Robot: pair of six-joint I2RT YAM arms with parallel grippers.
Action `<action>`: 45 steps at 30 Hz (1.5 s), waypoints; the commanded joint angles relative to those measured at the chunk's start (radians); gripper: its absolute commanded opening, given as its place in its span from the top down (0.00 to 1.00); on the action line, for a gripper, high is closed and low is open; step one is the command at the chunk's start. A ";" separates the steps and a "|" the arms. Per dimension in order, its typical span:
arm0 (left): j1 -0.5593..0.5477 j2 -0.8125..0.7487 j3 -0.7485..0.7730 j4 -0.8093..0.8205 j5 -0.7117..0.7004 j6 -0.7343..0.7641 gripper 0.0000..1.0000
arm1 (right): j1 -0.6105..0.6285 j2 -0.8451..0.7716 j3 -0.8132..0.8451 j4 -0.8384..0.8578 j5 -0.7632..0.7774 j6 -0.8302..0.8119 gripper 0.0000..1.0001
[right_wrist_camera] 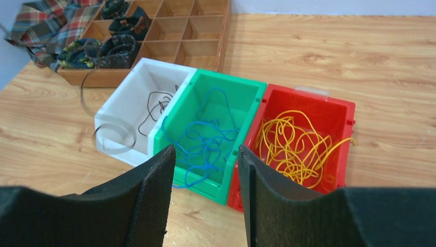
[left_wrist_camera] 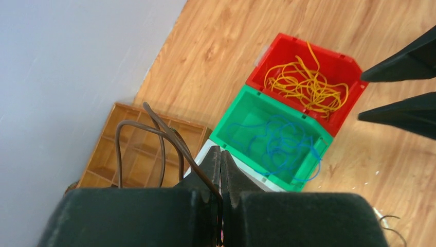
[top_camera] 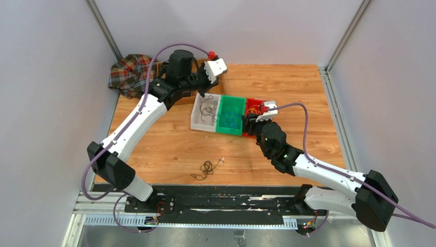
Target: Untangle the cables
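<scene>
Left gripper (left_wrist_camera: 221, 157): fingers pressed together, pinching a dark wire (left_wrist_camera: 119, 154) above the white bin (right_wrist_camera: 119, 103), which holds black cables (right_wrist_camera: 154, 105). Green bin (right_wrist_camera: 226, 80): blue cables (right_wrist_camera: 205, 139). Red bin (right_wrist_camera: 308, 98): yellow cables (right_wrist_camera: 293, 144). Right gripper (right_wrist_camera: 205, 154): fingers spread, near both. A dark tangle (top_camera: 206, 169) lies on the table (top_camera: 169, 149).

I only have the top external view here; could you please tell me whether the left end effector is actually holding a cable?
Observer: Yes; the left wrist view shows the left end effector shut on a thin dark cable looping up from its fingers.
Operator: Thank you. And the other one?
Observer: The right end effector is open, nothing between its fingers.
Operator: And what is half-hidden at the far left?
Observer: A wooden tray with dark coiled bundles in some compartments.
</scene>
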 commanded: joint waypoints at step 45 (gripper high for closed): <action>0.101 0.232 -0.094 -0.194 -0.009 0.121 0.44 | -0.027 -0.082 0.049 -0.161 0.048 -0.053 0.53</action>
